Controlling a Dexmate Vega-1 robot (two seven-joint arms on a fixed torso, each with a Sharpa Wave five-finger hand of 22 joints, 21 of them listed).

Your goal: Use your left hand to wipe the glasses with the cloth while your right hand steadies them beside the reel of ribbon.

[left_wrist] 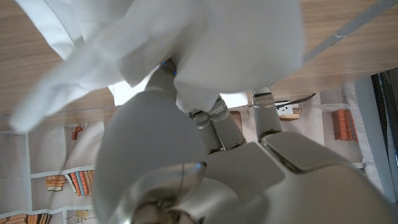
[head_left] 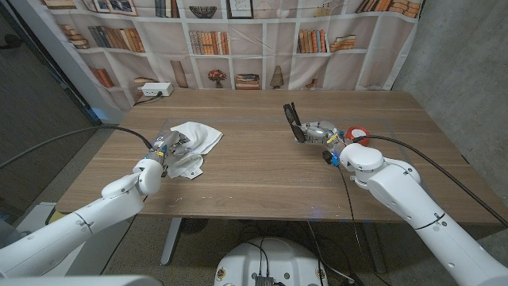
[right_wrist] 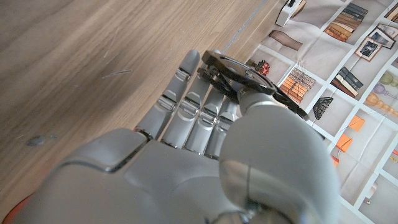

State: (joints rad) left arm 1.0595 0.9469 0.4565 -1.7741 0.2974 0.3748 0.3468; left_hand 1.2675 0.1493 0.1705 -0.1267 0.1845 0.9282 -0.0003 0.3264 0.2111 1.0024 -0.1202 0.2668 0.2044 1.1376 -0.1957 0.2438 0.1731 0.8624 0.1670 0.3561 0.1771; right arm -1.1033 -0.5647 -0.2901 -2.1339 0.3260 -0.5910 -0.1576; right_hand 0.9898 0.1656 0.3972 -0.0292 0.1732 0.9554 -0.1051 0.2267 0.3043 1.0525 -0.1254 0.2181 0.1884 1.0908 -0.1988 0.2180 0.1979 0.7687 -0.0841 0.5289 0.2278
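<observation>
White cloth (head_left: pixel 193 144) lies crumpled on the wooden table (head_left: pixel 254 171), left of centre. Left hand (head_left: pixel 170 148) is at its near edge; the left wrist view shows the fingers (left_wrist: pixel 219 124) reaching into its folds, gripping it. Black glasses (head_left: pixel 293 121) stand lifted above the table right of centre, held by the right hand (head_left: pixel 321 133). In the right wrist view the fingers (right_wrist: pixel 186 102) lie pressed together along the frame, thumb closed against it. Red-and-white reel of ribbon (head_left: pixel 357 135) sits on the table just beside that hand, on its outer side.
</observation>
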